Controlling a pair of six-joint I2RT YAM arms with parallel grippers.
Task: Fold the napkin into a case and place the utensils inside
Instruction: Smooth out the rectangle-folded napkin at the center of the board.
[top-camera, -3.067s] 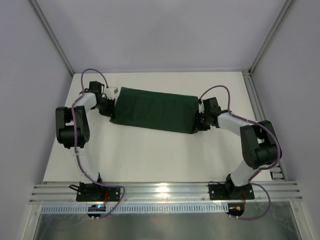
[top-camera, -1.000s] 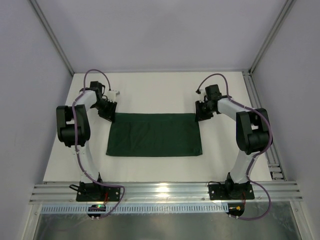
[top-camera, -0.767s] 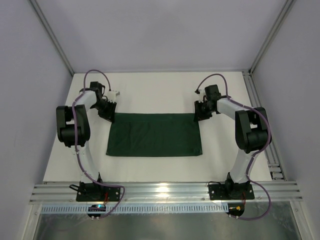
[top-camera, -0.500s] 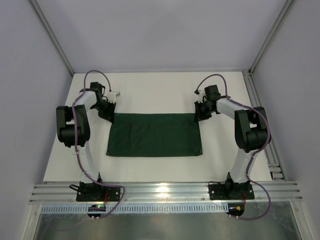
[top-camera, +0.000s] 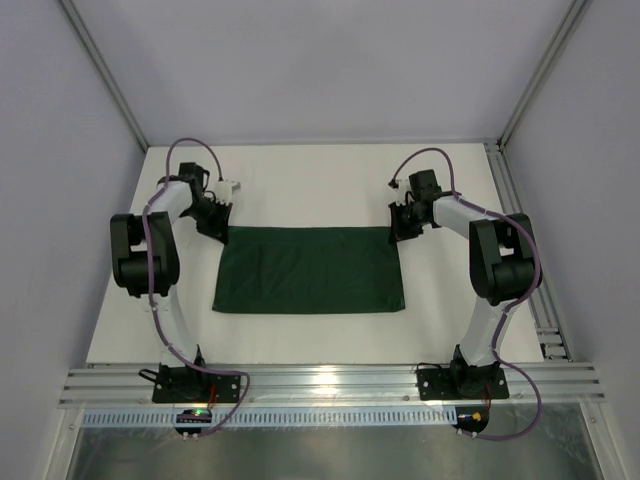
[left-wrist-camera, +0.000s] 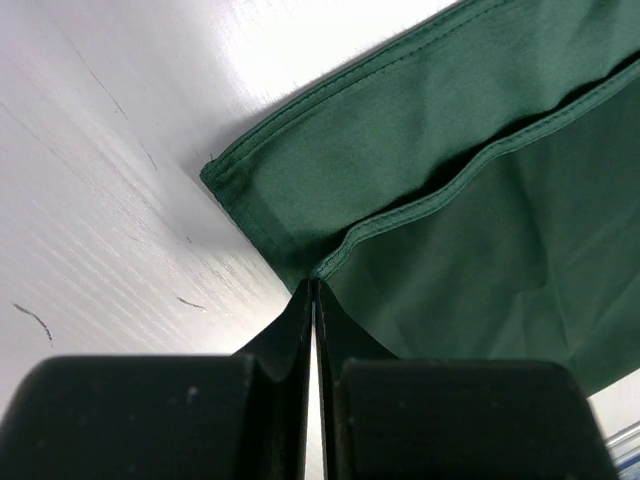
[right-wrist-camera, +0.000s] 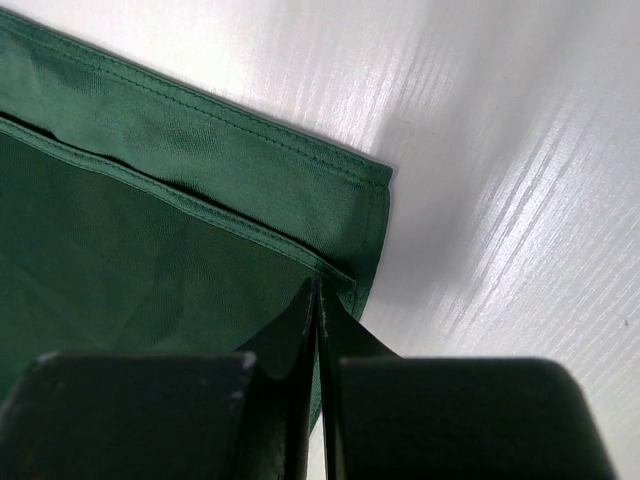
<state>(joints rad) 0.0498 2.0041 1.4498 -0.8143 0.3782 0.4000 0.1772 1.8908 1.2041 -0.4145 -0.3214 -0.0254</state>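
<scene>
- The napkin (top-camera: 308, 270) lies flat on the desk (top-camera: 300, 185), doubled into a dark green oblong. It spreads from the two claws towards the arm bases.
- The left claw (top-camera: 219, 232) is at the napkin's far-left corner. All the cloth lies to its right and nearer the bases.
- From the left wrist, the claw's tips (left-wrist-camera: 315, 285) are closed to a hairline slit. They meet just where the upper layer's hemmed corner ends, and the lower layer's corner pokes out beyond them.
- The right claw (top-camera: 396, 232) is at the far-right corner, with the cloth to its left and nearer the bases.
- From the right wrist, that claw (right-wrist-camera: 318, 288) is also fully closed. Its tips touch the upper layer's hem just inside its corner.
- I cannot tell whether either claw has cloth caught between its tips.
</scene>
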